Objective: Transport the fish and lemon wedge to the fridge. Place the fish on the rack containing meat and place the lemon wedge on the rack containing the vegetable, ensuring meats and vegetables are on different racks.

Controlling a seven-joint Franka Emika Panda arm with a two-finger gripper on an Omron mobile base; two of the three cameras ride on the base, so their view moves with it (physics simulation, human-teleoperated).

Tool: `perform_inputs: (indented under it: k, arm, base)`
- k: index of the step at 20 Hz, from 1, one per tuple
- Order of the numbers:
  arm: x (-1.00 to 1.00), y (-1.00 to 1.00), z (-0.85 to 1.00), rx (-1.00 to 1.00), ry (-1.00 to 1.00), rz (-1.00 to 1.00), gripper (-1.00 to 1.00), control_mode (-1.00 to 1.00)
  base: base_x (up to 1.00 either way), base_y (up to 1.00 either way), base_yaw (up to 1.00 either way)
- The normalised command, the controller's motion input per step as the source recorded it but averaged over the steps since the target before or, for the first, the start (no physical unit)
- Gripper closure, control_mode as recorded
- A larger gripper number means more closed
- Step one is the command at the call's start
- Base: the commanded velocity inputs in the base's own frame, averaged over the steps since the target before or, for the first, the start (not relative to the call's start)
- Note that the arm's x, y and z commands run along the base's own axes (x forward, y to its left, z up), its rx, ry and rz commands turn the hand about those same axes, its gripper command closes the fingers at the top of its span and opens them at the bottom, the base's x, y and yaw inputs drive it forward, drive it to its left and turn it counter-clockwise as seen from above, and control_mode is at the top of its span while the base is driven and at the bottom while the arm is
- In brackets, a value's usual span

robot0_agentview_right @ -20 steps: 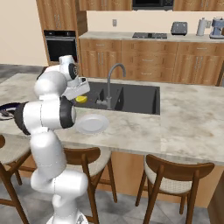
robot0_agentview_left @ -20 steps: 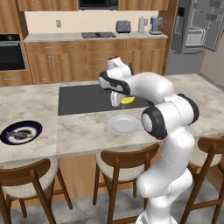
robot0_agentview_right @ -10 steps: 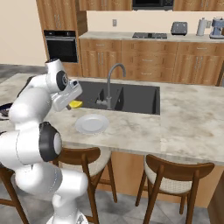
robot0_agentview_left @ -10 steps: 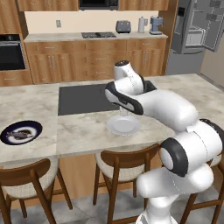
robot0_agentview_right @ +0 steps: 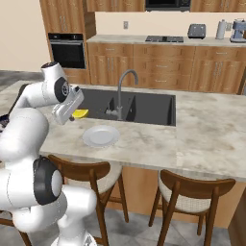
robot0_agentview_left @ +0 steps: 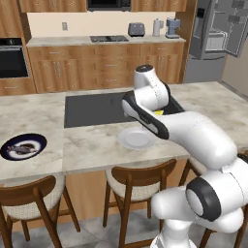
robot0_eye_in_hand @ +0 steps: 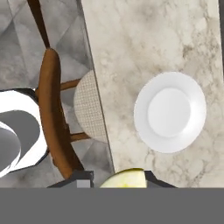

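Swinging right since a moment ago, the arm carries the lemon wedge (robot0_agentview_right: 80, 113) pinched between nearly closed fingers (robot0_eye_in_hand: 151, 180), above the tabletop (robot0_agentview_right: 206, 139) beside an empty white plate (robot0_eye_in_hand: 169, 112).

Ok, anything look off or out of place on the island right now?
Nothing stands out. The gripper holds the lemon wedge above the counter, the white plate sits bare and flat, and the fish lies on its navy plate.

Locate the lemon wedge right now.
Lemon wedge is pinched in the gripper, held above the counter just left of the white plate, near the sink.
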Motion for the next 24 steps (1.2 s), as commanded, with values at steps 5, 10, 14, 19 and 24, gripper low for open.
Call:
perform_inputs:
  k: [5, 10, 14, 19, 24]
  arm:
    - [-0.48, -0.15, 0.11, -0.01, 0.00, 0.12, 1.00, -1.00]
    - [-0.05, -0.15, 0.00, 0.00, 0.05, 0.00, 1.00, 1.00]
    - [0.00, 0.00, 0.00, 0.00, 0.00, 0.00, 1.00, 1.00]
    - [0.00, 0.00, 0.00, 0.00, 0.00, 0.00, 1.00, 1.00]
    - [0.00, 0.00, 0.00, 0.00, 0.00, 0.00, 1.00, 1.00]
  base:
    - [0.00, 0.00, 0.00]
    - [-0.35, -0.78, 0.02]
    - [-0.21, -1.00, 0.03]
    - [-0.25, -1.00, 0.02]
    - [-0.42, -1.00, 0.00]
